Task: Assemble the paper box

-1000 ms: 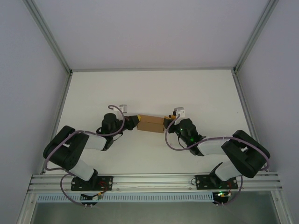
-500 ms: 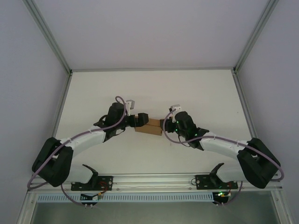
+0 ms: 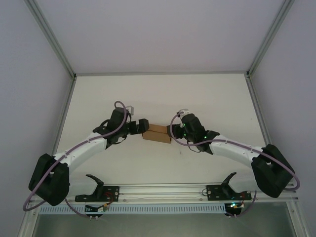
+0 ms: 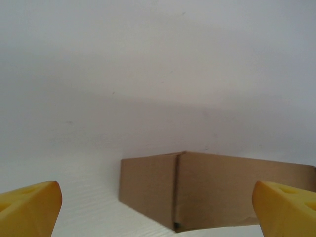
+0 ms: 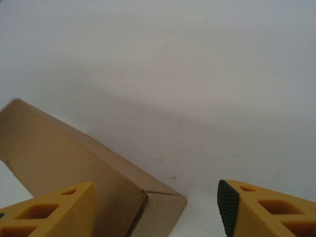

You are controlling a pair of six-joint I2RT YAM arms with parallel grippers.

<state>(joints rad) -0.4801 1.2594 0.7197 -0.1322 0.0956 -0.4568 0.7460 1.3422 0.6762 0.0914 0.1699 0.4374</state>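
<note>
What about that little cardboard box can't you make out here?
- Top view: the box is too small to show flaps; the left hand and right hand sit over its ends.
- Left wrist view: its far end runs off the right edge.
- Right wrist view: its near part is cut by the bottom edge.

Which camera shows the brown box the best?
The left wrist view: the paper box looks big, with two sides and a corner sharp. The top view shows it whole but tiny. The right wrist view shows one tilted end, cut off.
</note>
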